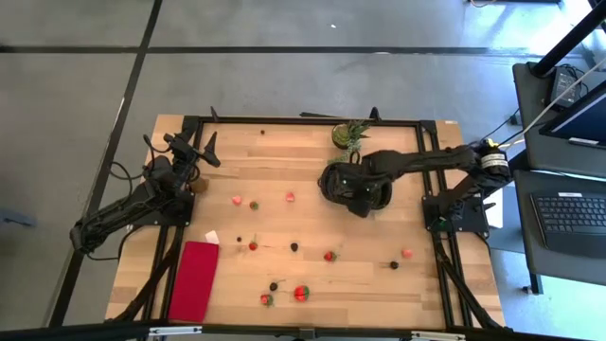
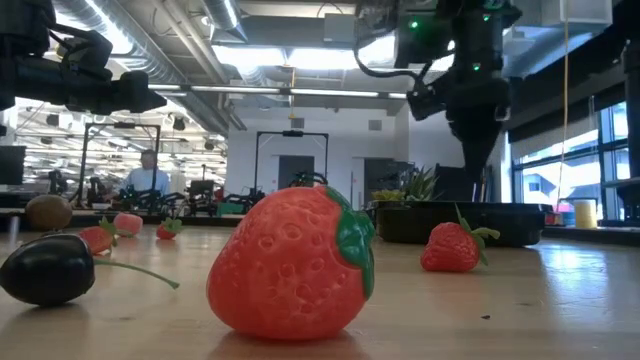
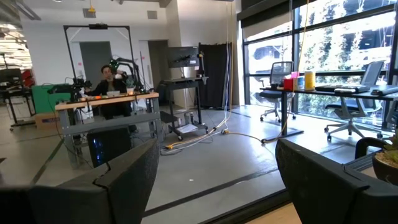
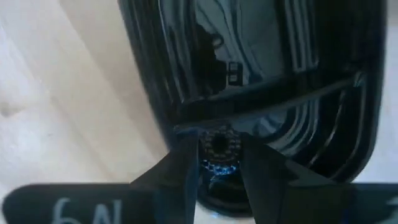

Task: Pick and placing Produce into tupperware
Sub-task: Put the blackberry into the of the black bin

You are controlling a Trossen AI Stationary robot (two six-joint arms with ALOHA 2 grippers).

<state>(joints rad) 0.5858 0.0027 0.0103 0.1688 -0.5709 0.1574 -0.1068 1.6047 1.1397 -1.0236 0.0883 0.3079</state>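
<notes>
Hovering right over the tupperware (image 1: pixel 365 194), the right gripper (image 4: pixel 219 163) points straight down into the black container, which sits toward the far right part of the tabletop, just in front of the potted plant (image 1: pixel 348 135). From the wrist camera a dark round berry (image 4: pixel 219 144) sits between the two fingertips, jaws drawn in close on it, with the glossy floor of the container directly beneath. That's the relation that matters: berry above, tub below, nothing between them, so a release from here looks likely to land inside the rim.

Meanwhile the left gripper (image 1: pixel 210 150) waits raised near the far left corner, fingers spread wide and empty, aimed out at the room where a person sits at a desk.

Most of the produce (image 1: pixel 301 293) lies scattered across the middle and near half of the table, well apart from the tub. The pieces by the near edge sit about midway between the arms; the pink ones (image 1: pixel 237 200) left of centre are nearer the left arm.

Hard to make out: the right arm covers much of the container from above, so its contents can't be counted. From table height a big strawberry (image 2: pixel 290 262) fills the foreground, and the tub shows only as a low dark rim behind it.
</notes>
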